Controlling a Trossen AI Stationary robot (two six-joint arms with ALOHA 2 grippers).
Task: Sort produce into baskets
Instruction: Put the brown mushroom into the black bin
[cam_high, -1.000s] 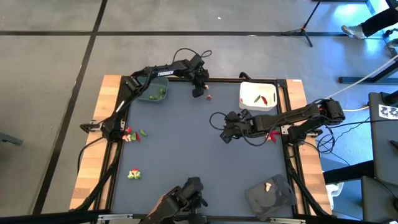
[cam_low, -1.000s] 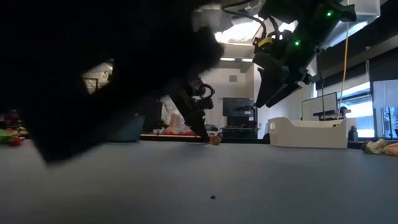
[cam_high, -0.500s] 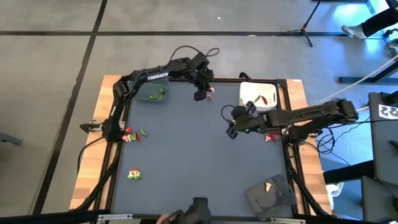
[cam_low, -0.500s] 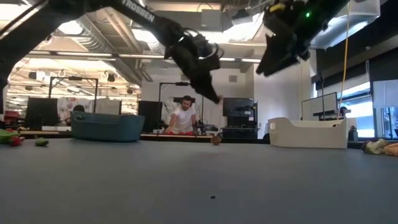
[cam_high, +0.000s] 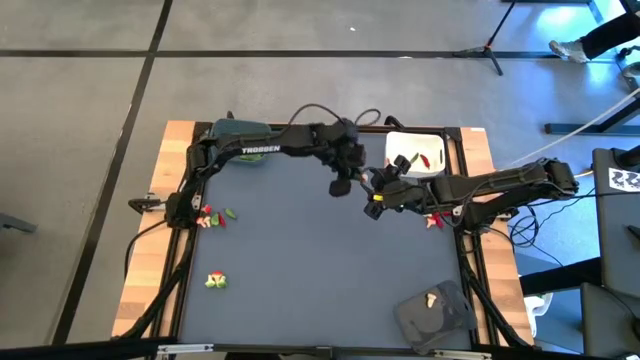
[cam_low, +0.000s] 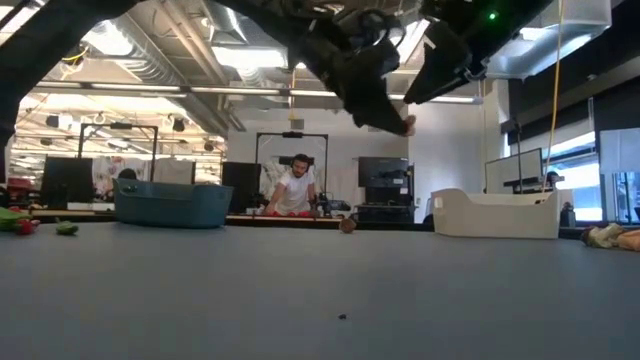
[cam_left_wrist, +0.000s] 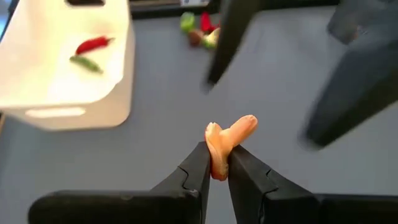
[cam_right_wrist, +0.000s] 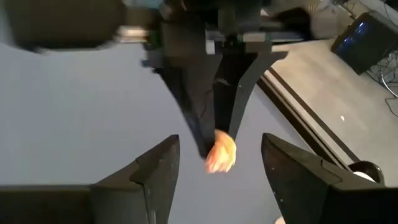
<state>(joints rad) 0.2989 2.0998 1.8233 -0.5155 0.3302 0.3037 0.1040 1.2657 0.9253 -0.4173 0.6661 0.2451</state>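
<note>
My left gripper (cam_high: 341, 187) hangs over the table's far middle, shut on a pale tan piece of produce (cam_left_wrist: 231, 134). My right gripper (cam_high: 373, 207) faces it from the right, open; its fingers (cam_right_wrist: 158, 165) stand short of the piece without touching it. The white basket (cam_high: 415, 155) holds a red and a green piece. The left arm partly hides the blue-grey basket (cam_high: 232, 128). The dark grey tray (cam_high: 435, 312) at the near right holds one pale piece. My left gripper pinches one end of the tan piece (cam_left_wrist: 216, 163) between its two fingertips (cam_left_wrist: 198, 163). The fingers slant down toward the table's right side. The piece is lifted clear of the table, and its free end (cam_left_wrist: 245, 123) sticks out past the fingertips.
Loose produce lies in small heaps at the left edge (cam_high: 212, 215), the near left (cam_high: 216, 281) and beside the right arm (cam_high: 435, 218). A small brown piece (cam_low: 347, 225) lies on the table by the far edge. A person sits in the room behind.
My left gripper has risen from the table near the far edge and swung toward the table's right and near side, carrying the tan piece up to my right gripper. My right gripper has risen a little and turned toward it.
</note>
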